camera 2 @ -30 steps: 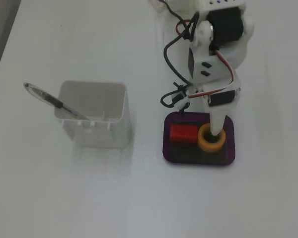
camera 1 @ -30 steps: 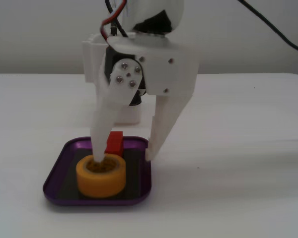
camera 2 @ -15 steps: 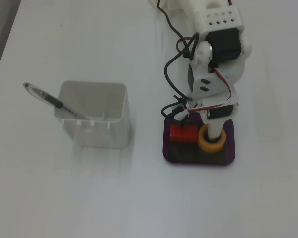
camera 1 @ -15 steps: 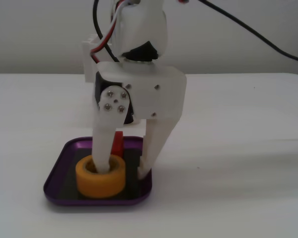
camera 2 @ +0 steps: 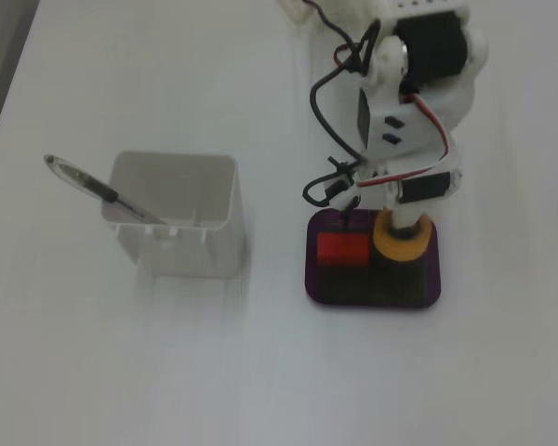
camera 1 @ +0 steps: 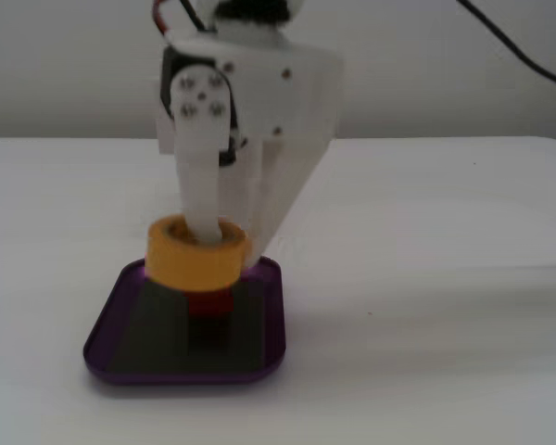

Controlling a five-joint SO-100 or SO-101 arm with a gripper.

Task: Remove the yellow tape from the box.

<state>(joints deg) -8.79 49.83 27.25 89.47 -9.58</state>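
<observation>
The yellow tape (camera 1: 195,260) is a thick orange-yellow roll over the back part of the purple box (camera 1: 111,324). My white gripper (camera 1: 228,239) comes down from above. One slim finger (camera 1: 200,185) goes into the roll's core and the broad jaw sits outside the roll's wall, so the gripper is shut on the tape. I cannot tell whether the roll rests on the box floor or hangs just above it. In the other fixed view the tape (camera 2: 402,249) is in the box's (camera 2: 372,299) right half, under the gripper (camera 2: 400,228).
A small red cube (camera 1: 208,303) lies in the box beside the tape; it also shows in the other fixed view (camera 2: 342,246). A tall white container (camera 2: 177,218) with a pen (camera 2: 84,181) stands left of the box. Black cables (camera 2: 339,177) hang from the arm.
</observation>
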